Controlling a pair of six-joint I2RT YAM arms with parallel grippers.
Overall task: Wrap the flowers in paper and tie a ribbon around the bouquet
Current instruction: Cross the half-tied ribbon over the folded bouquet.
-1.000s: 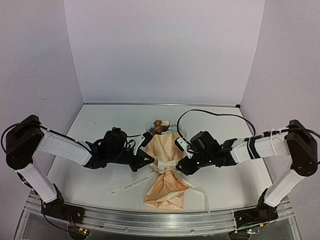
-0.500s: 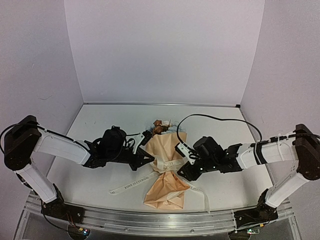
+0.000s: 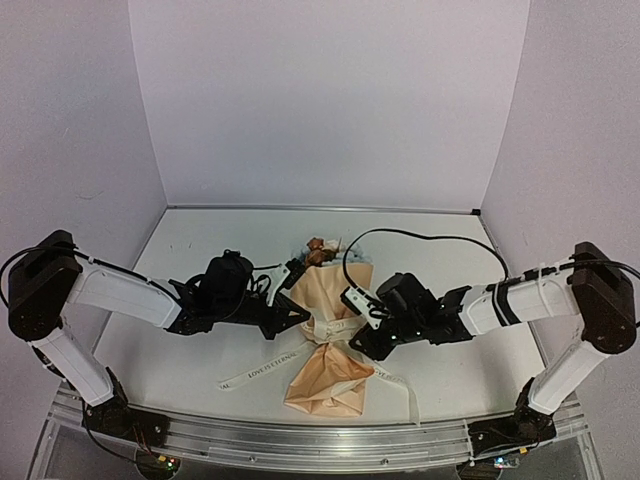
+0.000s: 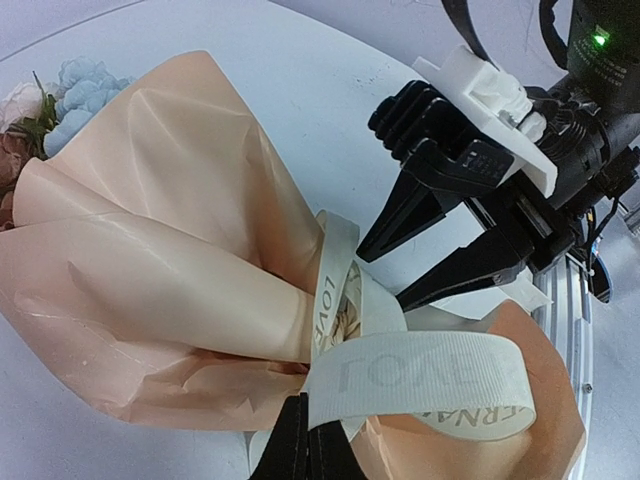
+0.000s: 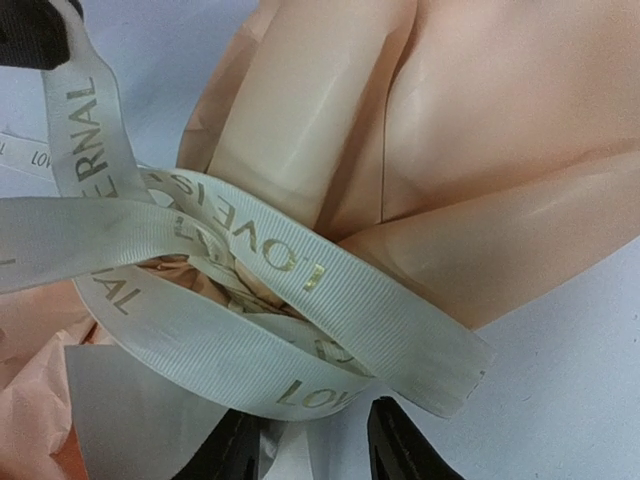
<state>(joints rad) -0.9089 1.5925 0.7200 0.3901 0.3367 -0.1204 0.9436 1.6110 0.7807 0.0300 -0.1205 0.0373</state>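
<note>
Left pincer [image 4: 305,440], at the frame's bottom, pinched the ribbon [image 4: 420,375] around the bouquet [image 4: 170,260]. Right pincer [image 4: 385,275] stood spread beside it. Tying seemed under way; next, probably gripping a loop.

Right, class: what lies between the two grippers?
The bouquet, at its cinched waist bound with ribbon; the top and left wrist views show it.

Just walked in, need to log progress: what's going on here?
The bouquet is being tied. The flowers sit in the paper cone, with the ribbon looped around its narrow waist. The left gripper is shut on a ribbon strand; the right gripper, jaws apart, points at the loops from the other side.
</note>
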